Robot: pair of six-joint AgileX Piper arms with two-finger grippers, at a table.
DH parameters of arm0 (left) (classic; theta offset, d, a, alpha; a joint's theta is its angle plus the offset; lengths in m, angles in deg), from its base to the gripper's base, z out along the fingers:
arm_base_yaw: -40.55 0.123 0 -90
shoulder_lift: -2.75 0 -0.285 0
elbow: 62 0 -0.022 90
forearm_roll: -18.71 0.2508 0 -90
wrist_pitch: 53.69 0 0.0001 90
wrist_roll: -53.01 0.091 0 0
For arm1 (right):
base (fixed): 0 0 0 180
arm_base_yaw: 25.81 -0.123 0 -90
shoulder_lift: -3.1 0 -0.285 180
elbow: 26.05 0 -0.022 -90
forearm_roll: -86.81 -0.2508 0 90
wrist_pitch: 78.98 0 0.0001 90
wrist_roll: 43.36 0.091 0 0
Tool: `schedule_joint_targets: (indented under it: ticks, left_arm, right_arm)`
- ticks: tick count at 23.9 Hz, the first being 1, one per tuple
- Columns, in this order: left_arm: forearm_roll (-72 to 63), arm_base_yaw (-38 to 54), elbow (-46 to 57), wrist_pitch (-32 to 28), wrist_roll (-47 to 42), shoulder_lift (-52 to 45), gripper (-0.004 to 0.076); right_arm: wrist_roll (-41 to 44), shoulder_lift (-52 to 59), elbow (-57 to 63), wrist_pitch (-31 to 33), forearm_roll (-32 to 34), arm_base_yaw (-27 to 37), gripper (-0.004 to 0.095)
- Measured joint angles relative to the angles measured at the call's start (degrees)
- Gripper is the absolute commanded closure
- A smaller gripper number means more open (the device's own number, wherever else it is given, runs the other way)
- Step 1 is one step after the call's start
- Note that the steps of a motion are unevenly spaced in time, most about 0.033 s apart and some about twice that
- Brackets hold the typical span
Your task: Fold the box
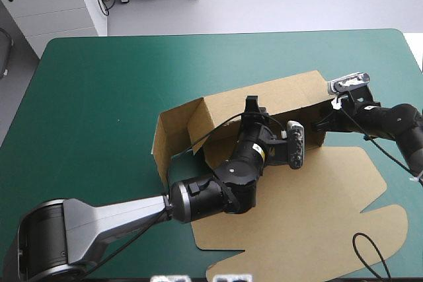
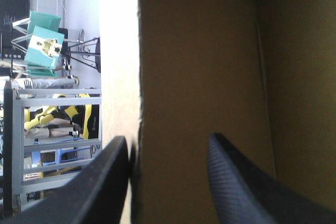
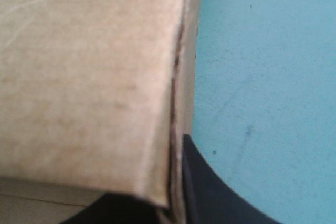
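**Brown box half raised: one gripper astride a wall, the other pinching an edge**

Left gripper: two black fingers, smooth curved fins with a faint weave. Parted, astride the raw cut edge of an upright wall, one outside it and one inside, with nothing clamped. Ahead of them, matt brown board and a folded inner corner in shadow.

Right gripper: fingers nearly closed, pinching a board edge that looks fibrous and slightly frayed along the cut. Only the fingers' lower parts visible, the rest hidden by the sheet. Beside it, the bare teal-green cover with a few small specks.

From above: one box, a single cut sheet of brown board at the middle and right of the table. Far part folded up into walls. Near part flat, with rounded lobes and notches toward the near edge.

Two raised walls countable for certain: a long far one and a short one at the left end. Further flaps inside hard to separate. One left finger visible outside the box, over the far wall; the other lost inside. Right fingertips at the box's right end, hidden by board.

Two arms, two grippers, one box.
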Motion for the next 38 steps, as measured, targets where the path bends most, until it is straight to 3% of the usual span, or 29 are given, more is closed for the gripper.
schedule_joint_targets:
  ticks: [7, 10, 11, 12, 19, 22, 29, 38]
  left_arm:
    - [0.51, -4.79, 0.0, 3.64, -0.54, -0.31, 0.0444]
    - [3.03, -7.95, 0.0, 5.22, -6.39, -0.36, 0.0588]
    - [3.78, -8.47, 0.0, 5.27, -8.15, -0.43, 0.0707]
    - [6.38, -9.4, 0.0, 5.27, -11.78, -1.04, 0.0727]
    - [9.02, -8.0, -2.79, 3.63, -14.77, -9.52, 0.0724]
    - [7.41, -1.4, -5.75, 1.87, -14.64, -11.2, 0.0724]
    - [-12.58, 23.42, -13.14, 1.36, -6.13, -13.11, 0.0724]
    - [-24.55, 42.16, -13.62, 2.41, -4.38, -16.83, 0.0724]
  right_arm:
    - [0.88, 0.0, 0.0, 0.0, 0.25, 0.0, 0.091]
    - [1.22, 0.0, 0.0, 0.0, 0.31, 0.0, 0.091]
    - [1.22, 0.0, 0.0, 0.0, 0.31, 0.0, 0.091]
    - [1.26, 0.0, 0.0, 0.13, 0.31, 0.0, 0.091]
    - [2.92, 1.98, 0.11, 0.65, 2.6, -0.09, 0.0909]
    - [6.58, 3.4, -0.61, 3.59, 4.79, -0.21, 0.0909]
    - [22.66, 7.05, -8.6, 13.16, 15.99, -4.8, 0.0909]
    - [32.18, 7.12, -19.8, 25.96, 17.94, -5.11, 0.091]
